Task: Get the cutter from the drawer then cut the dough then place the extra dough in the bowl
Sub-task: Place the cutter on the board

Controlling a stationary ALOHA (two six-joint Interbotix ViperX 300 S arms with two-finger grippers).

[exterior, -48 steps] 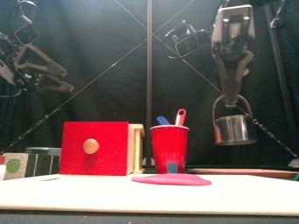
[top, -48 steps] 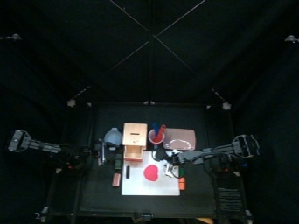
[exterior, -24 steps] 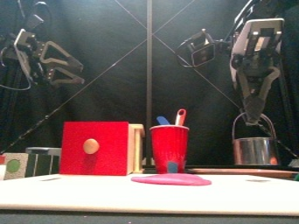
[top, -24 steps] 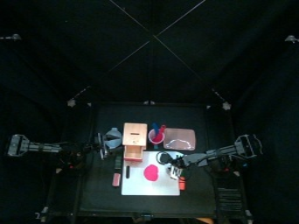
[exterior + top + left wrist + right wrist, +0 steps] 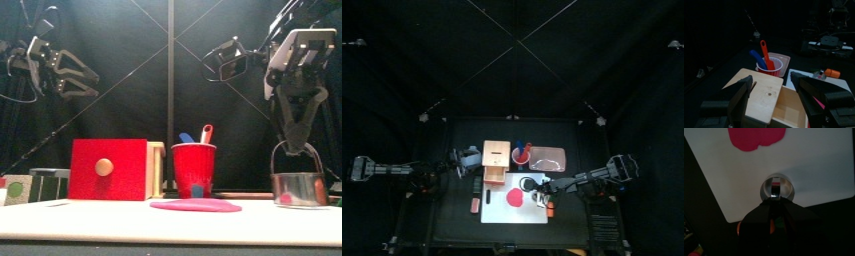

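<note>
The round metal cutter (image 5: pixel 301 188) stands on the right near part of the white board (image 5: pixel 500 210). My right gripper (image 5: pixel 297 150) is shut on its wire handle from above. In the right wrist view the cutter (image 5: pixel 777 186) sits on the board (image 5: pixel 811 163), apart from the flat red dough (image 5: pixel 756 137). The dough (image 5: pixel 517 198) lies mid-board. My left gripper (image 5: pixel 772 78) hangs open above the wooden box (image 5: pixel 765 97). In the front view the left gripper (image 5: pixel 60 75) is high at the left, over the box's red drawer front (image 5: pixel 107 170).
A red cup (image 5: pixel 194 170) holding a blue and a red knife stands right of the box, behind the dough. A pink tray (image 5: pixel 549 153) lies behind the board at the right. Small toy foods (image 5: pixel 38 185) sit left of the box.
My right gripper has come down and to the right with the cutter, from hanging in the air to resting on the board. The left arm has shifted slightly.
</note>
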